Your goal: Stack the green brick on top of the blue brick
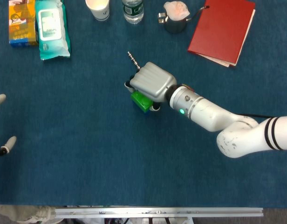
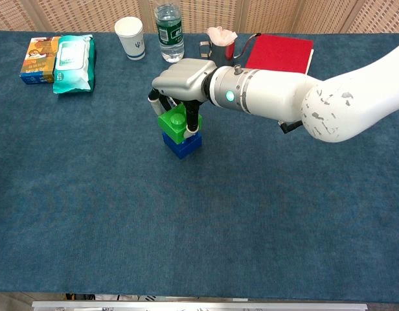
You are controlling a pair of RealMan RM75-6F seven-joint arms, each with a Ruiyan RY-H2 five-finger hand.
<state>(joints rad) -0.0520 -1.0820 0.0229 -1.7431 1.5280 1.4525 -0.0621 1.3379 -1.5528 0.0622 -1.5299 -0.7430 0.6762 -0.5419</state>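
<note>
My right hand (image 2: 183,79) (image 1: 152,82) grips the green brick (image 2: 176,124) (image 1: 140,100) from above. The green brick sits right over the blue brick (image 2: 182,145), tilted a little, and I cannot tell whether it touches it. In the head view the blue brick is almost fully hidden under the green one and the hand. Only the fingertips (image 1: 6,143) of my left hand (image 1: 0,125) show, at the left edge of the head view, spread apart and holding nothing.
Along the far edge stand a snack box (image 1: 21,22), a wipes pack (image 1: 51,28), a paper cup (image 2: 130,37), a water bottle (image 2: 168,24), a metal cup (image 2: 219,52) and a red book (image 2: 277,59). A small screw (image 1: 133,59) lies just behind the hand.
</note>
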